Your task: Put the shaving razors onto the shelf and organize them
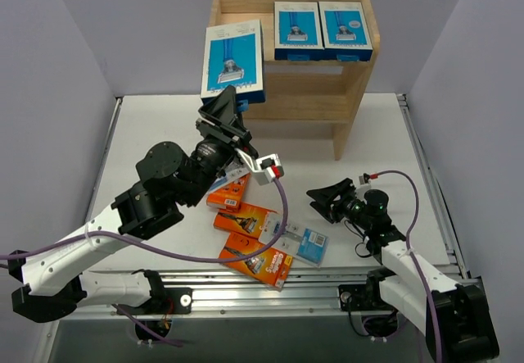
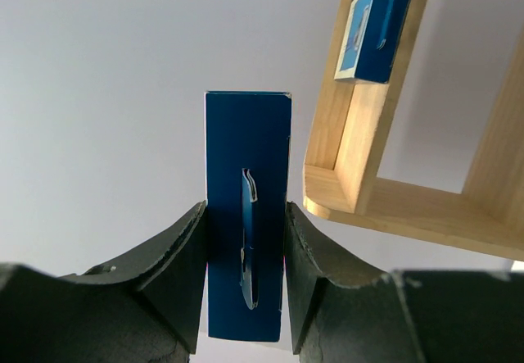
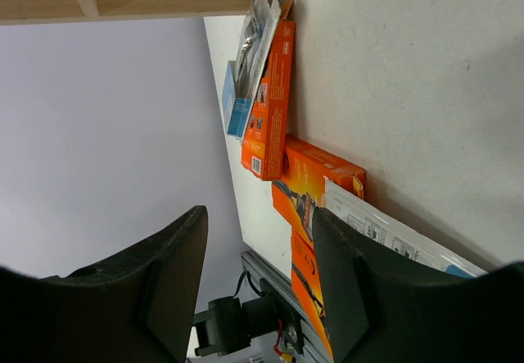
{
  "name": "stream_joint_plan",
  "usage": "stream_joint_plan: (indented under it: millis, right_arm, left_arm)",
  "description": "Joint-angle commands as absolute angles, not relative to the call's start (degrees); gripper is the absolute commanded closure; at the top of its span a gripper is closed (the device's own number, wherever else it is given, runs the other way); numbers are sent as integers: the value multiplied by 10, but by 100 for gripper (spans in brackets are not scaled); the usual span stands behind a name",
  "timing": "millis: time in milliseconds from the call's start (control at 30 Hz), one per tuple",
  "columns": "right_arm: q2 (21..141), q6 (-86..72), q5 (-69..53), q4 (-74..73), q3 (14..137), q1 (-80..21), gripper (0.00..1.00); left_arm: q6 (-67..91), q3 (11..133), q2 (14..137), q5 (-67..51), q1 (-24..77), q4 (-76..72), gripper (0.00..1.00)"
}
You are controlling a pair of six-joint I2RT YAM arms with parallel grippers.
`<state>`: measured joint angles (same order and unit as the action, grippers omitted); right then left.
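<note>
Black-fingered, the left tool (image 2: 246, 215) is clamped on the two flat faces of a blue-and-white box (image 2: 247, 166). It grips only the lower part, so most of the pack stands proud above the fingers. From above, this box (image 1: 234, 60) is held up in the air at the left end of the shelf (image 1: 303, 111), level with the top tier and not yet resting on it. Two blue packs (image 1: 297, 29) (image 1: 345, 29) already stand side by side at the right of that tier, and the space to their left is free.

The right tool (image 1: 331, 197) hangs over the worktop (image 1: 164, 125) with its jaws apart and nothing between them. It is just beside the pile left to sort: orange boxes (image 1: 246, 220) and a blister card (image 1: 304, 244), partly overlapping.

The main risk is at the low rail. If the pack goes in too low, its bottom edge could catch the wood and the box could pivot in such a low grip. Pushed too far right, it could nudge the nearest standing pack and tip it. Released while leaning, it may fall flat or drop off the shelf's left end.
</note>
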<state>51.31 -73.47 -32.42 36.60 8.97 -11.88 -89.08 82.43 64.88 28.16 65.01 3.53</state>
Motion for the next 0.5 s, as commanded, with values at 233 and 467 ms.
stream_joint_plan:
  millis: [233, 467]
  right_arm:
    - [537, -717, -359, 414, 101, -98, 51]
    - [559, -709, -368, 425, 100, -89, 51]
  left_arm:
    - [-923, 823, 680, 243, 587, -69, 98]
    - [-906, 816, 695, 227, 557, -80, 98]
